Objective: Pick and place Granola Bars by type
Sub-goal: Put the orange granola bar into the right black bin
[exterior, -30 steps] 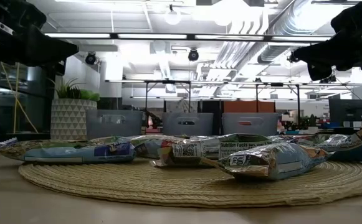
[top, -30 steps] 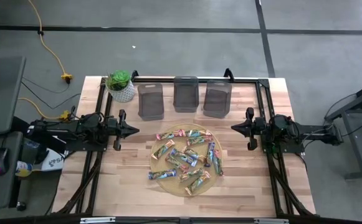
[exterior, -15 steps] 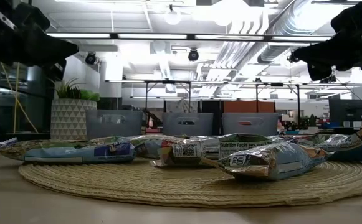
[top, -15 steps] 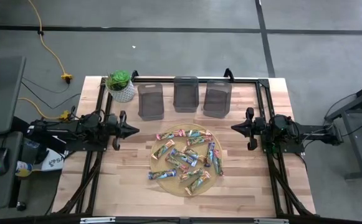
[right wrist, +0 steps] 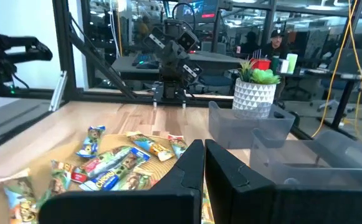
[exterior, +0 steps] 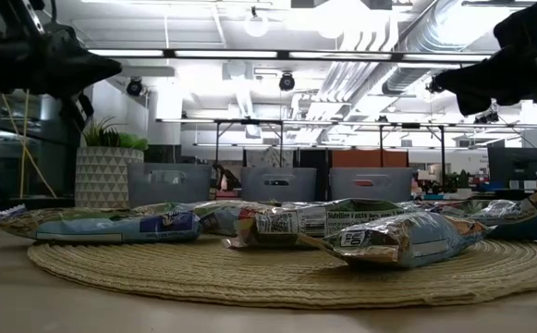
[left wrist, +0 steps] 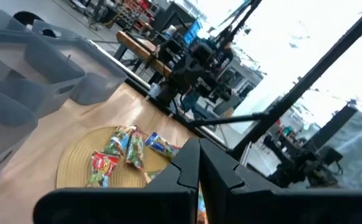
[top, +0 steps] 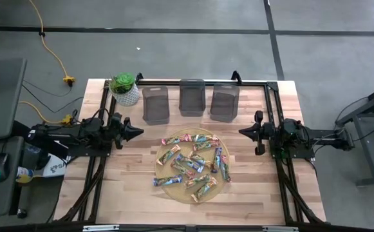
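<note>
On the wooden table (top: pixel 109 193), the granola bars (top: pixel 192 165) lie heaped on a round straw mat (top: pixel 174 190), between both arms. The left gripper (top: pixel 137 132) and right gripper (top: pixel 243 131), both pressed together and empty, point inward, about equally near.

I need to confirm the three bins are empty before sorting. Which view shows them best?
The high view: it looks straight down into all three grey bins, and no bars show inside. The low view shows only their front walls; the wrist views catch parts at an angle.
</note>
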You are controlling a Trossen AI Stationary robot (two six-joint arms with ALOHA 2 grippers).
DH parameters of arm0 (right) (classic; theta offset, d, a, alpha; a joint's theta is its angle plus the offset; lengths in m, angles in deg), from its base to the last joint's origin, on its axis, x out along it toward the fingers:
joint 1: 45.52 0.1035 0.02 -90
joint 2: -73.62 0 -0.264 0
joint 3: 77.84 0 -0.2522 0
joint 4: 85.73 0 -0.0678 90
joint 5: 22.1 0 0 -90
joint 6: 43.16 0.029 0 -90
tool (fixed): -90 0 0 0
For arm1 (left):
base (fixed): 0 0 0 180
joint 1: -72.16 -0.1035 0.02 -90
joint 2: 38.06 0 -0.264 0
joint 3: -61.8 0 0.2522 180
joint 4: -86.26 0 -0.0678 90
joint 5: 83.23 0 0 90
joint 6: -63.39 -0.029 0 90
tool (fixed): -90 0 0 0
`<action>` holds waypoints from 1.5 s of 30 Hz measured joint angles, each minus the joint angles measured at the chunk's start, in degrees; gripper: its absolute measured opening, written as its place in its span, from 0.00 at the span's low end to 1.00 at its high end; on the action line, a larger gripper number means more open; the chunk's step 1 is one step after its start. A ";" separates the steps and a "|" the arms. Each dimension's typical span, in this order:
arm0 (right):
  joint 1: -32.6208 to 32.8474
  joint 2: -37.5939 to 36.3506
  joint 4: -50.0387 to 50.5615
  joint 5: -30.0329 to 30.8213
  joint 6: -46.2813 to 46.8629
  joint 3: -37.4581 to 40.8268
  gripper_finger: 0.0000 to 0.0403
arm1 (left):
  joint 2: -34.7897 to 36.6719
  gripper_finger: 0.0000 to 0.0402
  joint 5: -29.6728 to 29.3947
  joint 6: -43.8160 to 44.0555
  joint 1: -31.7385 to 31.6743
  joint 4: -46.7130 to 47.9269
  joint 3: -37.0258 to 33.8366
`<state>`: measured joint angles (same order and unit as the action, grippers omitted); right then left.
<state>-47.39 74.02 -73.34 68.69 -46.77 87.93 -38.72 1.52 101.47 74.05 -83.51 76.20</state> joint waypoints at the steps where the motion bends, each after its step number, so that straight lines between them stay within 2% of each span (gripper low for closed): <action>1: 0.00 -0.02 0.02 0.00 -0.35 0.00 0.00 | 0.01 0.00 -0.17 0.22 0.00 -0.05 0.00; 15: 0.00 -0.01 -0.84 0.26 2.48 -0.01 0.00 | 0.01 0.00 -0.44 1.23 0.00 0.20 0.00; 34: 0.00 0.02 -4.59 -1.70 33.59 0.00 0.00 | -0.01 0.00 0.47 0.79 0.00 1.13 0.00; 38: 0.00 0.01 -8.69 -1.78 31.71 -0.33 0.00 | -0.01 0.00 1.50 0.79 0.00 1.14 0.00; 41: 0.00 0.99 -6.89 -1.36 28.47 -4.35 0.00 | -0.01 0.00 1.50 0.79 0.00 1.10 0.00; 45: 0.00 6.53 6.74 1.00 21.72 -15.89 0.00 | -0.01 0.00 1.54 0.79 0.00 1.14 0.00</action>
<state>-47.38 80.55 -66.60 69.69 -25.05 72.03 -38.73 3.05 102.26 74.05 -82.38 76.20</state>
